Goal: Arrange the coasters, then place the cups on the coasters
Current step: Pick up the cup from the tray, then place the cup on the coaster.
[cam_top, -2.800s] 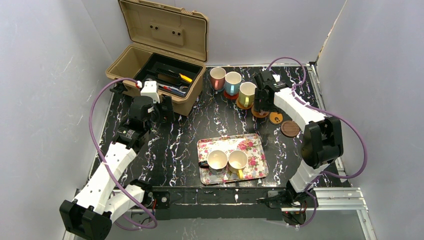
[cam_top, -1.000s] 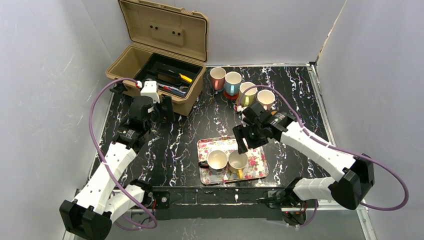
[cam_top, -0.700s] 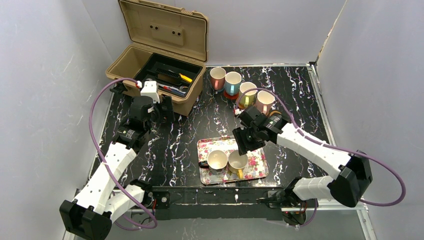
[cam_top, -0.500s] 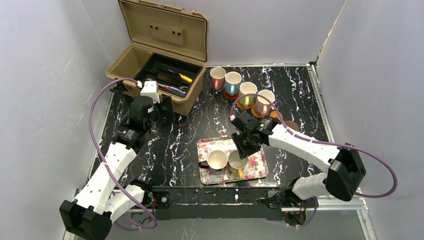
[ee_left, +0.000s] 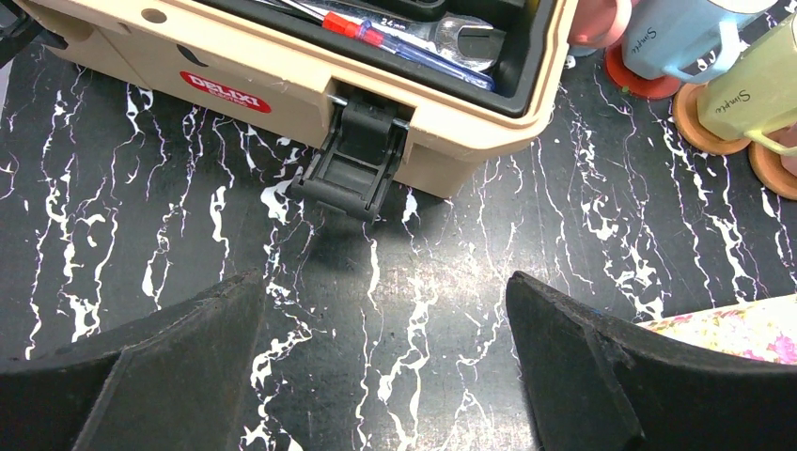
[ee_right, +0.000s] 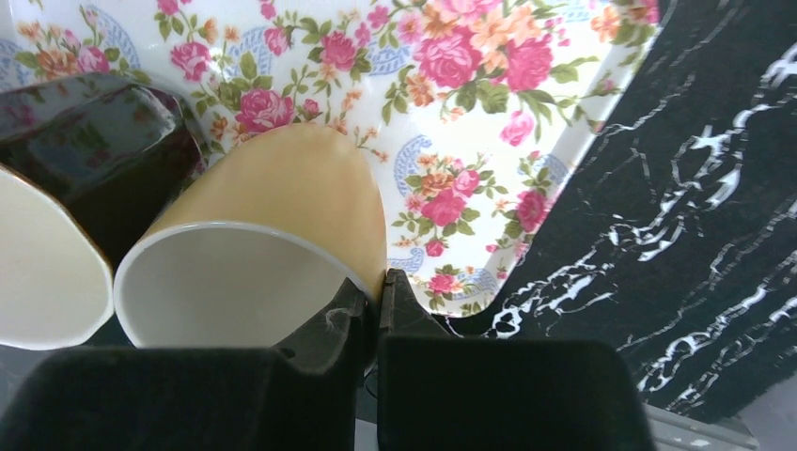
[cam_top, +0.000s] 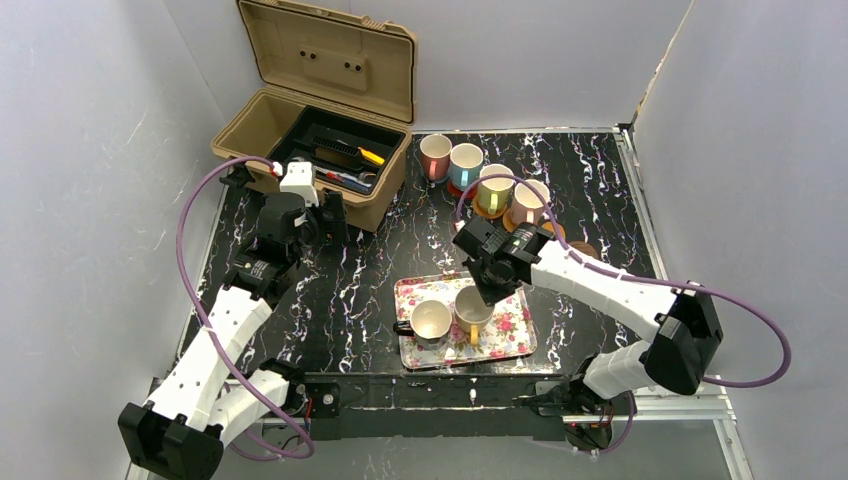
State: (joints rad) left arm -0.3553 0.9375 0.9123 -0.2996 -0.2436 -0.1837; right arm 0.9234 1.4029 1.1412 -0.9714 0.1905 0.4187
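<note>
Down over the flowered tray with the right gripper, pinched narrow on the rim of the yellow cup, one finger inside the wall, one outside. No view of that cup's base from the wrist, so no telling whether flat on the tray or tipped up. Right beside it, touching or nearly so, a dark cup, cut off at the frame edge. Seen from above, both on the tray, with the yellow one's handle toward the near edge.

Over on the left, hanging with the left gripper spread wide, holding nothing, above bare table in front of the latch of the open toolbox.

At the back, four more in a slanting row: pink cup, blue cup, green-yellow cup, pale pink cup. Coasters beneath mostly hidden, only slivers showing: red coaster under the blue, orange coaster under the green-yellow. Past the right arm, just an edge of a dark brown coaster, the rest covered.
</note>
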